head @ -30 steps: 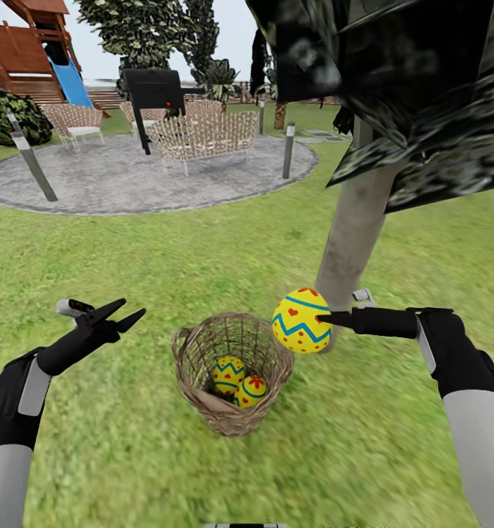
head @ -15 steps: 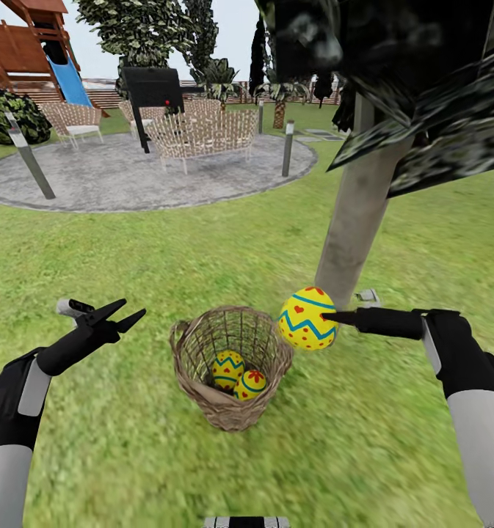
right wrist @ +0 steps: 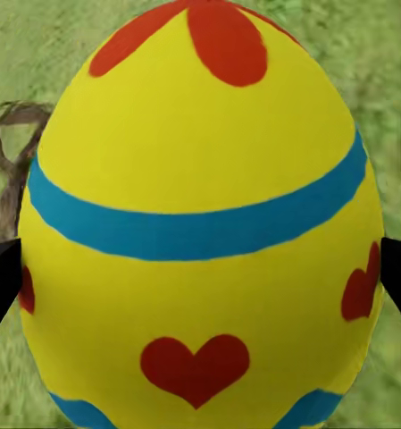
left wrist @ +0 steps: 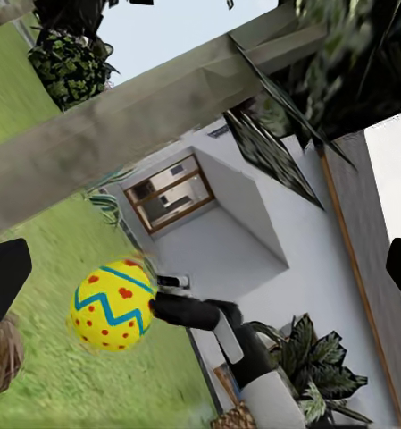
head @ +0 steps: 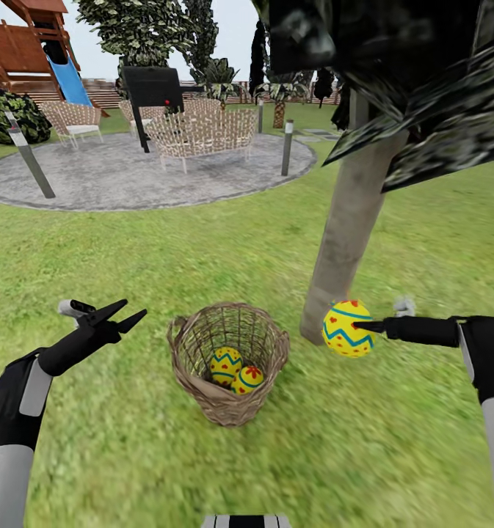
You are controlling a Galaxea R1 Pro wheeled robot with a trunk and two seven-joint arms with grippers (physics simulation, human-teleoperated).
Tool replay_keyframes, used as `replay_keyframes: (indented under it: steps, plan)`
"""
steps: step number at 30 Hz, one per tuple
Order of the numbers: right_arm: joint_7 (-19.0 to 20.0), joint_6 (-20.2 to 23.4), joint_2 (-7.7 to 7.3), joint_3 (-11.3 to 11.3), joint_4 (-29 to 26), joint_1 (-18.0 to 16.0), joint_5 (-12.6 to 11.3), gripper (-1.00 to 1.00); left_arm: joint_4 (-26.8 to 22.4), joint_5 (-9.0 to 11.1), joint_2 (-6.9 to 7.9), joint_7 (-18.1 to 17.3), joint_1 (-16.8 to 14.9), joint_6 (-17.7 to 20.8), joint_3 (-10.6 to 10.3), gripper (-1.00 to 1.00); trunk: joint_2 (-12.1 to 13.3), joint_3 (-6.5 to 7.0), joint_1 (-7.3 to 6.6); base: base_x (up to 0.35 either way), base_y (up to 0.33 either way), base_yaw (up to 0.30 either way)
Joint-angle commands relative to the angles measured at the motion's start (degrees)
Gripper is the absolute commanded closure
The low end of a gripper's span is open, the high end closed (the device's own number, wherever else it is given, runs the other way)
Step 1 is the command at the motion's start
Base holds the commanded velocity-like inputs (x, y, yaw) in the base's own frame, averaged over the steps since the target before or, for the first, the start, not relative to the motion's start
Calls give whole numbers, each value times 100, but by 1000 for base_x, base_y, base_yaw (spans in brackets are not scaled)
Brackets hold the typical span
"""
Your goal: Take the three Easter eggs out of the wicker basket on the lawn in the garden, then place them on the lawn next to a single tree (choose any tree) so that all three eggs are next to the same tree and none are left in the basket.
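Eggs are the business here: one bright yellow Easter egg with blue zigzag and red hearts point(head: 347, 328) sits pinched in the black right gripper point(head: 364, 327), low in the right half of the head view, just beside the foot of the smooth grey-beige tree trunk point(head: 349, 220). It hangs a little above the green grass lawn point(head: 202, 257), probably so it can be set down by that tree. In the right wrist view the same egg point(right wrist: 200, 223) is squeezed between the dark fingertips point(right wrist: 2, 277). The round brown wicker basket point(head: 228, 396), bottom centre, holds two more painted yellow eggs point(head: 235, 370) lying touching at its bottom. The black left gripper point(head: 133, 314), at lower left, stands spread and holds nothing.
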Motion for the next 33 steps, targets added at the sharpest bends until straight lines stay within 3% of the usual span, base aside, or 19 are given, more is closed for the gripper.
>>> replay_keyframes:
  steps: [1,3,5,11,13,15,17,22,25,30,33]
  plan:
    - [52,46,14,-11,41,6,272,100,-3,10,-9,-10,-4,58,-1,-100,-2,-4,-4,-235,-213,0]
    - [37,64,29,9,152,17,574,100,-7,15,-25,-12,-3,58,-9,-100,-2,-4,-4,-246,-223,0]
    - [-110,40,33,85,330,17,696,100,-11,19,-55,-8,-4,58,-11,-100,-2,-4,-4,-251,-227,0]
    - [-320,-147,33,127,491,134,787,100,-18,12,-129,7,-4,55,-11,-100,-2,-4,-4,-165,-279,0]
    - [-808,-302,42,131,493,152,766,100,-24,11,-170,37,-3,53,-30,-100,-2,-4,-4,4,-341,0]
    - [-1266,-400,283,128,494,193,782,100,-63,11,-200,68,-3,50,-357,-100,-2,-4,-4,121,-331,52]
    - [-1487,-519,426,127,494,274,798,100,-72,11,-206,70,-3,49,-515,-100,-2,-4,-4,183,-306,190]
    - [-1999,-568,591,159,516,374,813,100,-70,19,-205,65,-3,49,-547,-100,-2,-4,-4,209,-287,255]
    - [-2494,-724,810,484,681,401,819,100,-35,20,-205,68,-3,49,-547,-100,-2,-4,-4,183,-208,45]
    - [-2758,-800,923,627,816,473,878,100,-35,43,-299,169,64,-42,-641,-100,-2,-5,-4,-49,-55,2]
    - [-2656,-796,1020,528,717,494,773,100,-66,7,-396,70,161,-30,-738,-100,-2,-5,-4,-180,-272,0]
